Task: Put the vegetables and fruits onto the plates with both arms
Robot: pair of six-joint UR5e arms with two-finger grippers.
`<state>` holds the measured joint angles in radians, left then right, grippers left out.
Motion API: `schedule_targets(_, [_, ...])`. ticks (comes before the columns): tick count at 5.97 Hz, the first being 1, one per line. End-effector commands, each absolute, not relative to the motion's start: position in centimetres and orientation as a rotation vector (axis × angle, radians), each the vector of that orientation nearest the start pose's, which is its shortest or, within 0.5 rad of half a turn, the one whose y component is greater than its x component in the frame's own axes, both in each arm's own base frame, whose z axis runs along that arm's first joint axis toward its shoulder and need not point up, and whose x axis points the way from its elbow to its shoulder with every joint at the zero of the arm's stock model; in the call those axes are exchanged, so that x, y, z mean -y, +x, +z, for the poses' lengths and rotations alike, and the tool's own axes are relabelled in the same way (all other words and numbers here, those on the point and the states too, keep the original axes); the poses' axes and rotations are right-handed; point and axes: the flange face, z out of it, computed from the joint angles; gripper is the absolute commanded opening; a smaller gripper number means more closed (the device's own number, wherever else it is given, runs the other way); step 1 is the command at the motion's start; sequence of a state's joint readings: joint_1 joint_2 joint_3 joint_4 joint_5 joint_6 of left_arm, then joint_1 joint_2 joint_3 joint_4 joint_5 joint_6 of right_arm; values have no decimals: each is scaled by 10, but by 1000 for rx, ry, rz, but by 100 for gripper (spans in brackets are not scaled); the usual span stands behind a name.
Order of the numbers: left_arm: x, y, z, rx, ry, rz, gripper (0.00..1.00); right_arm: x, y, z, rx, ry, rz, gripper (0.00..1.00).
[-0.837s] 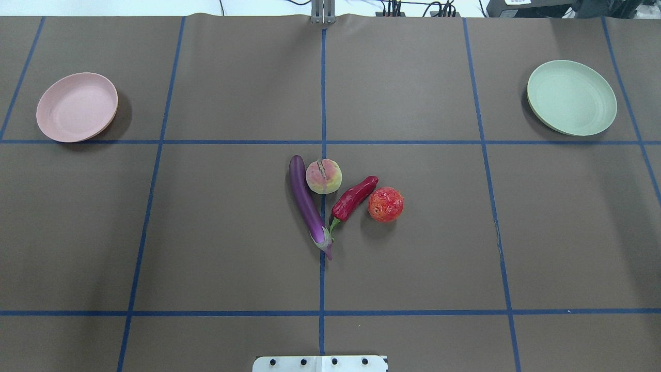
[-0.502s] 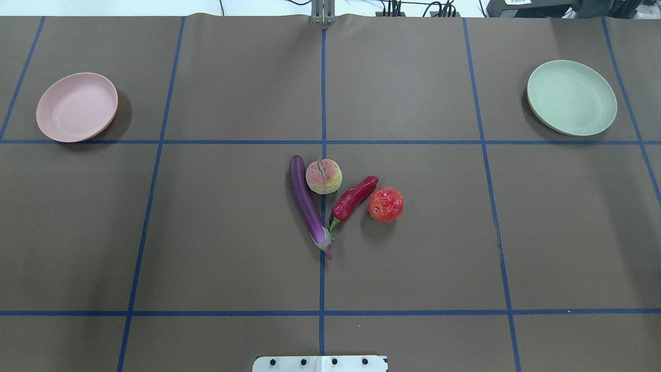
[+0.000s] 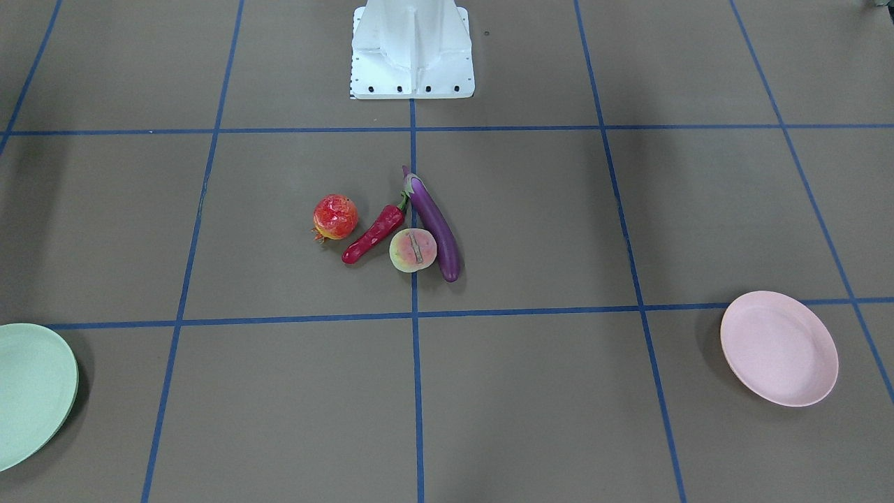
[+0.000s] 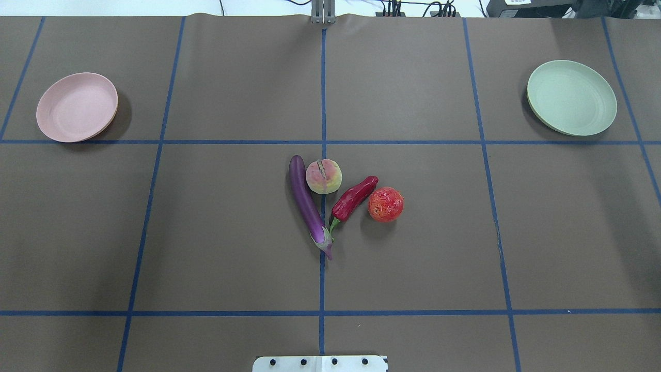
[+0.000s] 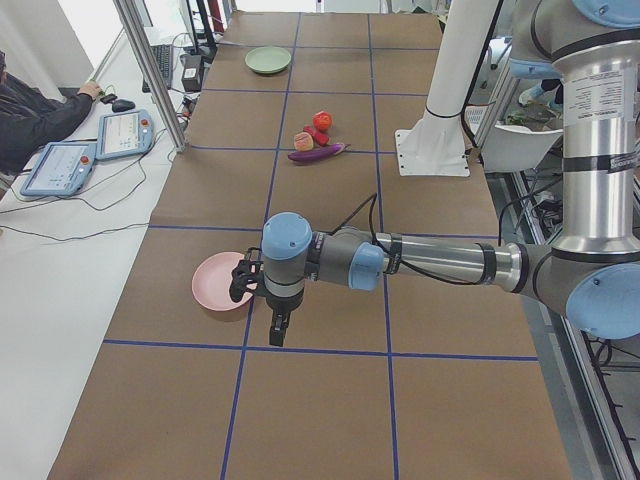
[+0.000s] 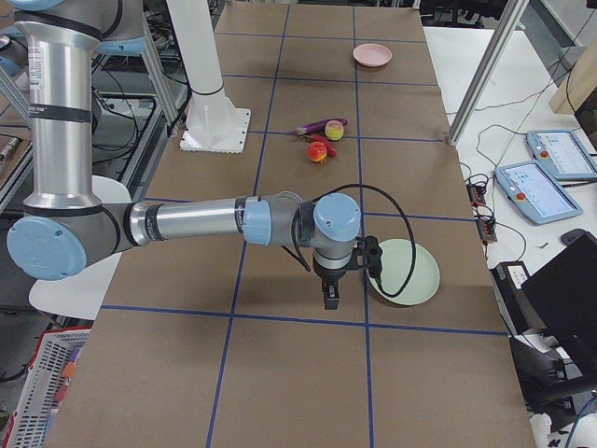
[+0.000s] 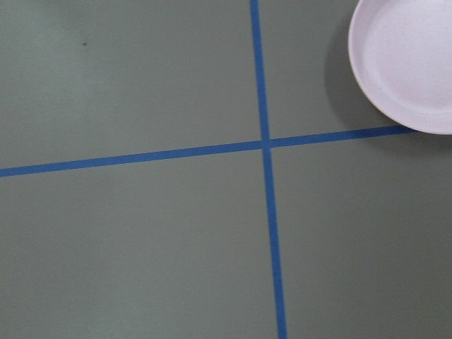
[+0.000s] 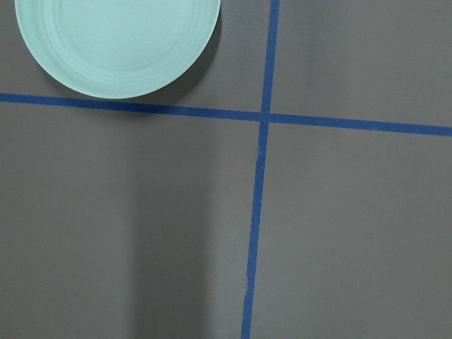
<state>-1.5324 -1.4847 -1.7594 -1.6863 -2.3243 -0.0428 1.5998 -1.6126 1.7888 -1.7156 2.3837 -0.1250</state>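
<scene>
**Front-facing view.** We log the eggplant (image 3: 434,227) lying flat near the middle of the brown table cover (image 3: 559,209). Its long axis runs near-to-far with a slight slant, cap toward the white base (image 3: 412,49) and blunt end away from it. The chili pepper (image 3: 374,235) has its green stem beside that cap. Its tip points away from the base and toward the robot's right, so the two form a V. The peach (image 3: 413,250) sits inside the V, just beside the eggplant. The pomegranate (image 3: 335,217) is just beside the chili, on the robot's right. The pink plate (image 3: 779,348) is well apart on the robot's left. The mint green plate (image 3: 31,391) is well apart on its right.

**Overhead view.** The V opens away from the robot, straddling one of the blue tape lines (image 4: 323,103).

**Left-end view.** The left arm (image 5: 430,262) reaches out high above the table. The left gripper (image 5: 277,330) points down just beside the pink plate. We cannot tell how its jaws stand, and we see no item in them.

**Right-end view.** The right arm (image 6: 196,222) reaches out likewise. The right gripper (image 6: 330,297) points down just beside the mint green plate. We cannot tell its jaw gap either, and we see no item held.

**Wrist views.** Each shows a tape crossing with its plate at a frame corner.
</scene>
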Motion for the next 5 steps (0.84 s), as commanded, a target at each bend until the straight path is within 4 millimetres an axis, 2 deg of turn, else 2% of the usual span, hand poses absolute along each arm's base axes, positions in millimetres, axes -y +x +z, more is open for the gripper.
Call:
schedule_targets(1, [495,-33,561,-804,268,143,100,487,57,561,817,121,-155,100])
schedule_targets(2, [508,-31,540,-806,307,157,100,487,46,565,888,143,-177,100])
schedule_targets(3, [527,-5,515,-818,325,214,100,490,41,559,898,171,-199,100])
schedule_targets(4, [538,36,502,-839,281,208,100,495,33,553,895,174,-216,100])
schedule_targets(5, [553,85,469,-878,223,141,100,497,32,547,895,183,-221,100])
